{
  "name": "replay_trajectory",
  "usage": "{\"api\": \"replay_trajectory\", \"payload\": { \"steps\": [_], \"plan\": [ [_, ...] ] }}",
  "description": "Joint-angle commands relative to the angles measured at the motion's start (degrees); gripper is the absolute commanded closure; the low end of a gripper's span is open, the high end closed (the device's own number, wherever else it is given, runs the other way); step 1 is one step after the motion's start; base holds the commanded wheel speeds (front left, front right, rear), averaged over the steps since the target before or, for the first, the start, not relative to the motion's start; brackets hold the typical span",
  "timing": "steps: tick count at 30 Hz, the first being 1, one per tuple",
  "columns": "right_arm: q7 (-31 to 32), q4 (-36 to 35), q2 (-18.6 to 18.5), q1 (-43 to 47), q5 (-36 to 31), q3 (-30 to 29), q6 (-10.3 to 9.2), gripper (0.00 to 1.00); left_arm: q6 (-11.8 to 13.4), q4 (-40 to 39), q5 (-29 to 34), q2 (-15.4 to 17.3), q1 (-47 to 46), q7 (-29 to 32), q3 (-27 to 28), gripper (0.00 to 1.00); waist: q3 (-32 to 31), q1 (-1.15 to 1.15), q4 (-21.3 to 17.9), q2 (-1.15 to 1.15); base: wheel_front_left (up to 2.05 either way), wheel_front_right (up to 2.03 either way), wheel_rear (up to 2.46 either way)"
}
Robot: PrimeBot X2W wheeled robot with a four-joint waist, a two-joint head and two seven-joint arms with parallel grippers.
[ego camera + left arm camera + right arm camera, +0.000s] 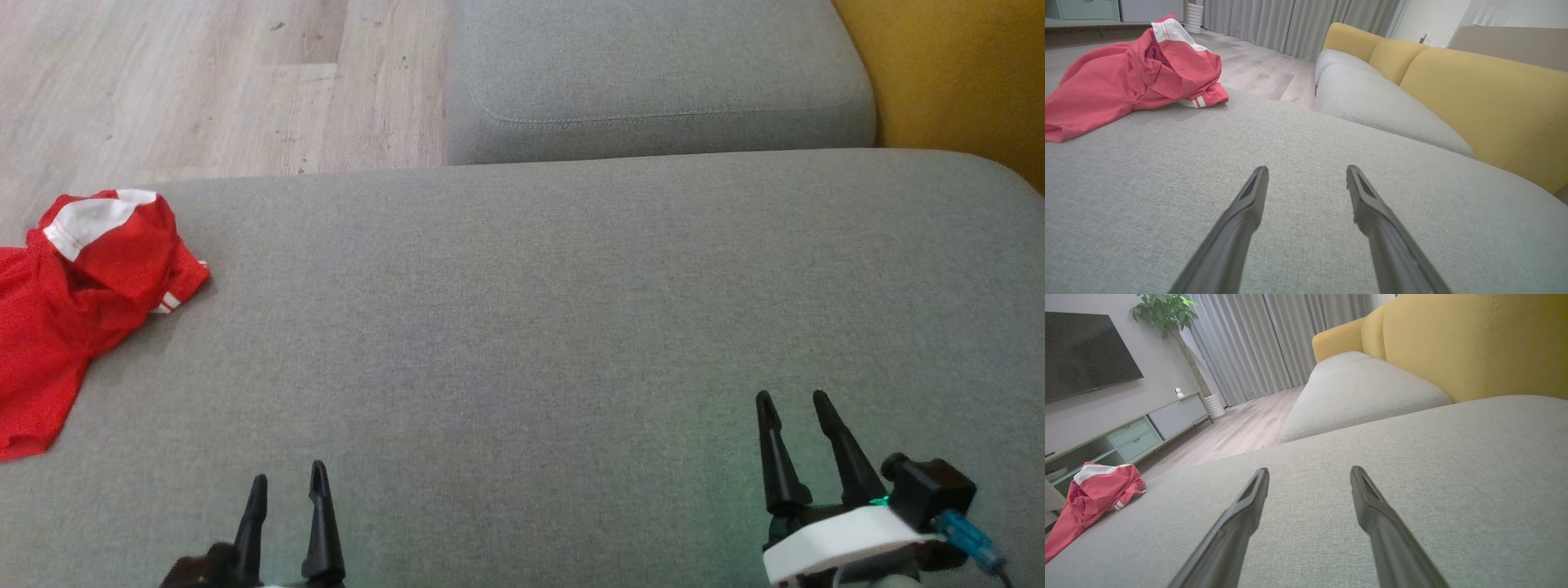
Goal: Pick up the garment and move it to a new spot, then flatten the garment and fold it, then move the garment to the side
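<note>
A red garment with white trim [73,302] lies crumpled at the far left of the grey sofa cushion [531,327], part of it past the head view's left edge. It also appears at the upper left of the left wrist view, garment [1126,77], and low left in the right wrist view, garment [1090,498]. My left gripper [288,480] stands open at the bottom left, well short of the garment, holding nothing. Open and bare as well, my right gripper [793,400] rests at the lower right, far from the cloth.
A second grey seat cushion [653,73] lies beyond the big one, with a yellow backrest [955,73] to the right. Wooden floor [204,82] shows at the upper left. A TV stand [1126,435] and a potted plant [1163,314] stand across the room.
</note>
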Motion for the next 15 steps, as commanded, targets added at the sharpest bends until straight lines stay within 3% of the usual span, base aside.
{"api": "replay_trajectory", "payload": {
  "steps": [1, 15],
  "plan": [
    [-1.1, -1.6, -0.5, -0.8, -2.0, 1.5, 0.4, 0.0, 0.6, -2.0, 1.7, 0.5, -0.6, -0.8, 0.8, 0.0, 0.0, 0.0, 0.0, 0.0, 0.0, 0.0, 0.0],
    [-3.0, 0.5, -0.6, -0.6, -11.2, 3.0, 0.45, 0.0, 2.3, -2.4, 8.4, 1.1, 0.9, -1.1, 0.3, 0.0, -0.4, 0.0, 0.2, 0.0, 0.0, 0.0, 0.0]
  ]
}}
